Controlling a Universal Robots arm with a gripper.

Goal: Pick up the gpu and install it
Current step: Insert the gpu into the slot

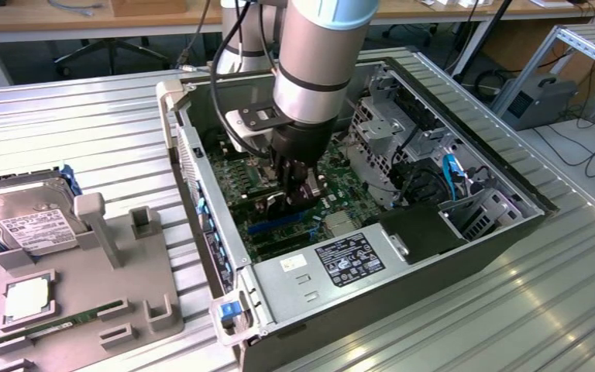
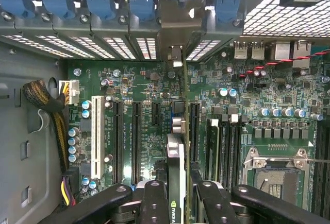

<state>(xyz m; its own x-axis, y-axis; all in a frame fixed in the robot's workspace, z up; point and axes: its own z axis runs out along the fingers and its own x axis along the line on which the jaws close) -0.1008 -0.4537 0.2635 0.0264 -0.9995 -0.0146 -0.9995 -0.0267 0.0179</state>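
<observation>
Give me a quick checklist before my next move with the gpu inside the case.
1. Grip: fingers clamp the gpu: ok.
2. Pose: gpu upright, edge-on to the motherboard: ok.
3. Silver bracket at the case's rear wall: ok.
4. Connector seated in its slot: cannot tell, the card hides it.
5. Neighbouring black slots empty: ok.
6. Braided cable bundle apart from the card: ok.

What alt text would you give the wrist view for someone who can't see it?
The gripper clamps the gpu edge-on over a green motherboard inside a computer case, the card running between long black expansion slots.
</observation>
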